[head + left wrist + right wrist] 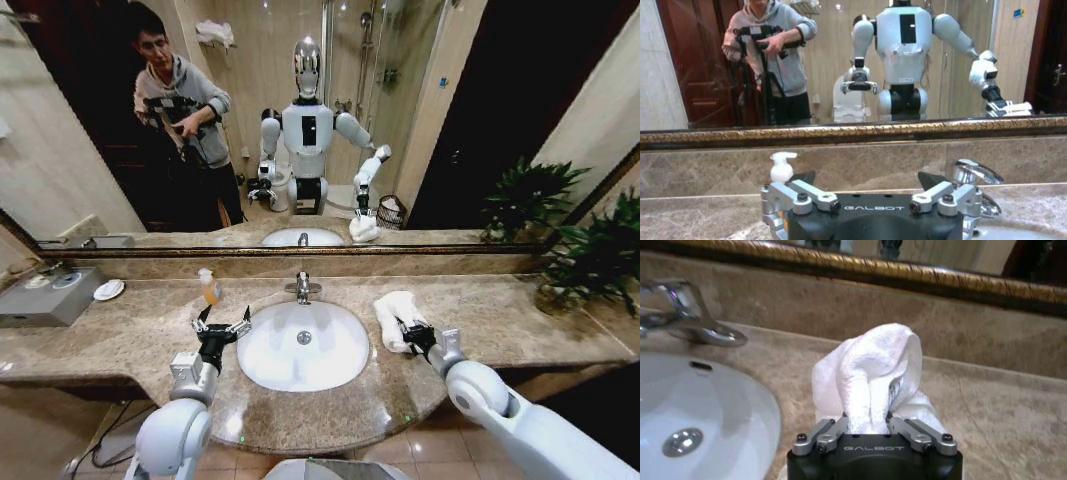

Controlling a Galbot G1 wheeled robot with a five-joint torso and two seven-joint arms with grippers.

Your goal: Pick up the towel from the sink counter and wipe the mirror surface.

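Broadly: mirror surface (300, 120) spanning the wall above the sink counter (500, 320), bronze frame along its lower edge, not yet touched by cloth. Counter carrying basin (303, 345) and faucet (302, 288) at centre, grey box (45, 295) and small round dish (108, 290) far to the robot's left, potted plant (590, 260) far right. Right gripper (867, 432) low over the counter just right of the basin, jaws pinched shut on the towel (870, 370); cloth bunched into an upstanding fold between the fingers, lower part seemingly resting on the marble, so probably gripped but not lifted clear. Bunched hold likely chosen to leave a padded face forward for wiping. Left gripper (221, 325) hovering over the counter at the basin's left rim, jaws spread and holding nothing; appears idle, kept clear of the working side. Soap dispenser (208, 286) standing just behind it near the backsplash. Hard to tell: how much towel lies beneath the right gripper body, hidden in the wrist view; whether the trailing end is free of the counter; right fingertips buried in terry. Lower forearms cut off by the head view's edge.
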